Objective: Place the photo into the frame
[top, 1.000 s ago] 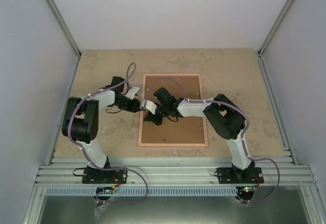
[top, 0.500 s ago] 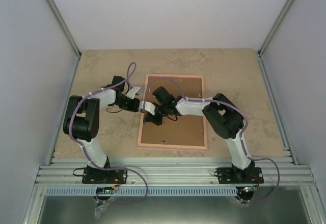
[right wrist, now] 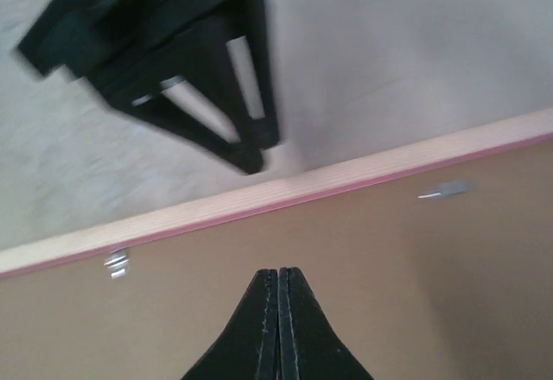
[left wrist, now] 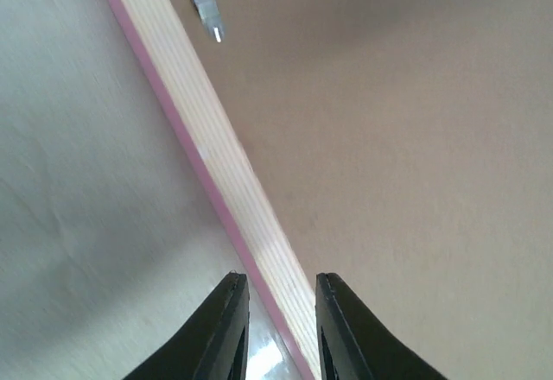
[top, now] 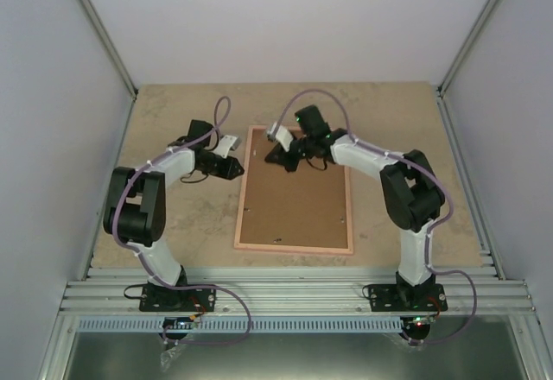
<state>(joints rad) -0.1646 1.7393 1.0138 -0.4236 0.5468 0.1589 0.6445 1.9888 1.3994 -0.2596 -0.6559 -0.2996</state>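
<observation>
Even diffuse lighting, soft shadows; overhead view sharp, right wrist view motion-blurred around the left gripper (right wrist: 257, 145).

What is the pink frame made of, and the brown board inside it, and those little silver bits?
The frame looks like wood, pink on its side: its pale top shows fine straight lines. The brown board looks like matte fibreboard, flat and evenly dull. The silver bits look like shiny metal tabs, though blurred.
</observation>
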